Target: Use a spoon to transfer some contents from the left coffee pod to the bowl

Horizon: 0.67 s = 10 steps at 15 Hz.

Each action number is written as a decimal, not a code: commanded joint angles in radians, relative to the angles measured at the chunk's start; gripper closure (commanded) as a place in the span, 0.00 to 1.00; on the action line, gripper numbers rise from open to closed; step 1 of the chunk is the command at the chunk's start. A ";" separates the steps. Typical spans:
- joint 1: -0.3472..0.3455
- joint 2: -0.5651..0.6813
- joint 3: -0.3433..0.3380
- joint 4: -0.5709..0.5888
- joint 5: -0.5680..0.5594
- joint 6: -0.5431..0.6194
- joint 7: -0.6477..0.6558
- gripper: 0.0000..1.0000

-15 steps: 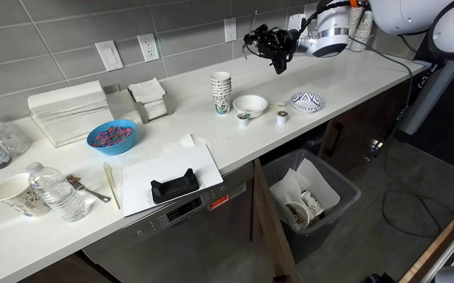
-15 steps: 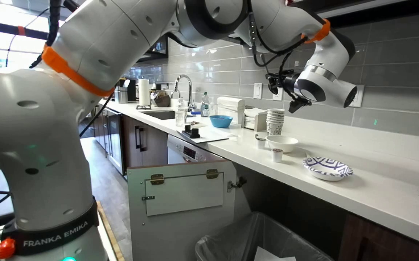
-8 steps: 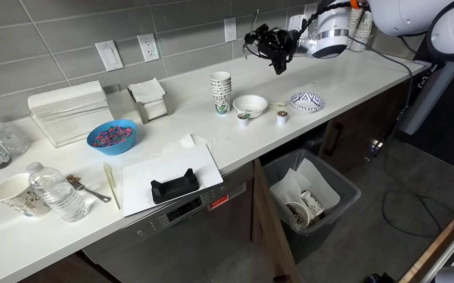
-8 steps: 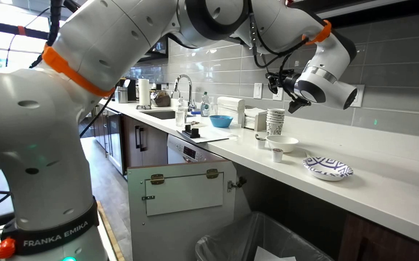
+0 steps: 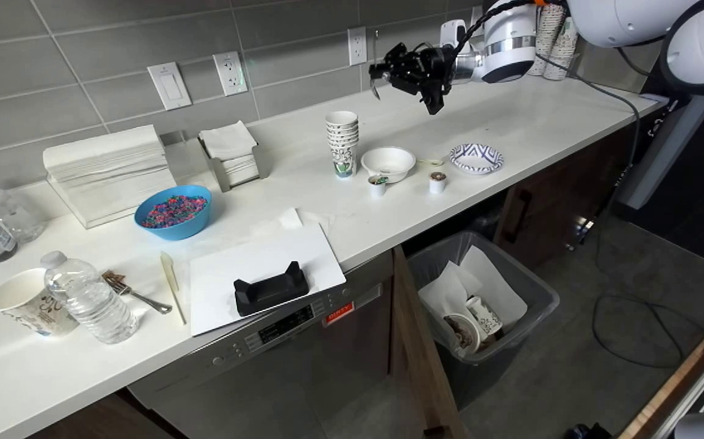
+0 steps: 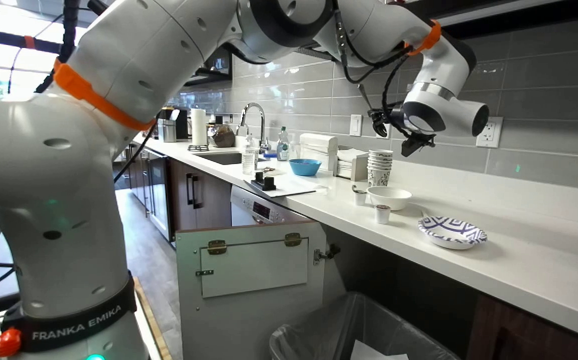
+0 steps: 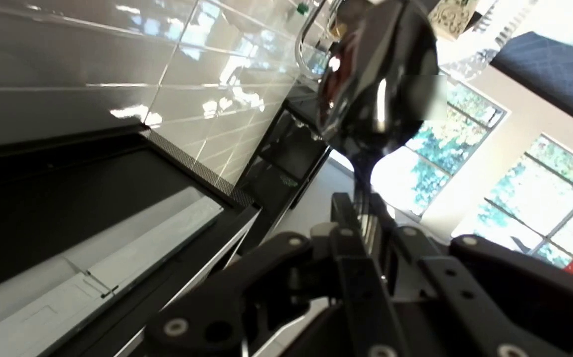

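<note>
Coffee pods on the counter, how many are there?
2: the green-topped pod stands beside the white bowl, and the brown-topped pod stands closer to the patterned bowl. I see no others, though one could be hidden behind something.

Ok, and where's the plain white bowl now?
In an exterior view, the white bowl sits on the counter, right of the stacked paper cups, one coffee pod close in front of it, the patterned bowl farther right.
</note>
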State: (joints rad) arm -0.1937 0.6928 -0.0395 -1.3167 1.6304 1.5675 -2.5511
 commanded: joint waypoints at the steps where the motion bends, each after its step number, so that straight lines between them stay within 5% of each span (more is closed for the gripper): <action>1: 0.061 -0.075 -0.045 -0.049 -0.089 0.160 0.072 0.98; 10: 0.079 -0.121 -0.071 -0.027 -0.435 0.407 0.442 0.98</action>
State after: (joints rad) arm -0.1171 0.5972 -0.0904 -1.3231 1.3121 1.9420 -2.2297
